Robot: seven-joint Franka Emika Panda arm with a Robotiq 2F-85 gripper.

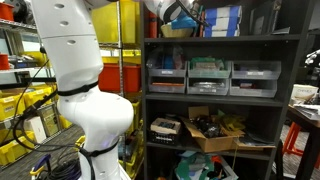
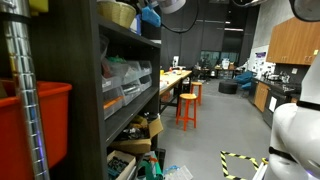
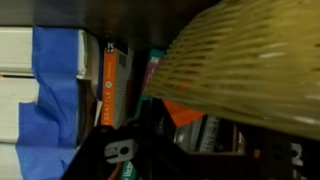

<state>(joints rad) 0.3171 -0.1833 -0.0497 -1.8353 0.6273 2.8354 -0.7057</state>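
1. Tool [image 1: 176,12] raised to the top level of a black rack. Its fingers are lost in shadow at the bottom edge of the wrist view, but they stand apart.
2. Woven straw basket [image 3: 250,70] close ahead of the tool, resting on the top shelf [image 1: 220,40] and filling much of the wrist view.
3. Judged by its weave, the basket is probably light and fairly stiff, yet easy to crush. Its rough surface should not slip. The rim looks the soundest place to pinch, with a gentle squeeze.
4. Blue bands wrap white boxes just beside the tool, on the side away from the basket. They lie flat and are unlikely to snag.
5. Upright books [image 3: 112,90], one with an orange spine, stand beyond the tool, between boxes and basket.
6. Storage bins [image 1: 210,75] sit well below the tool.
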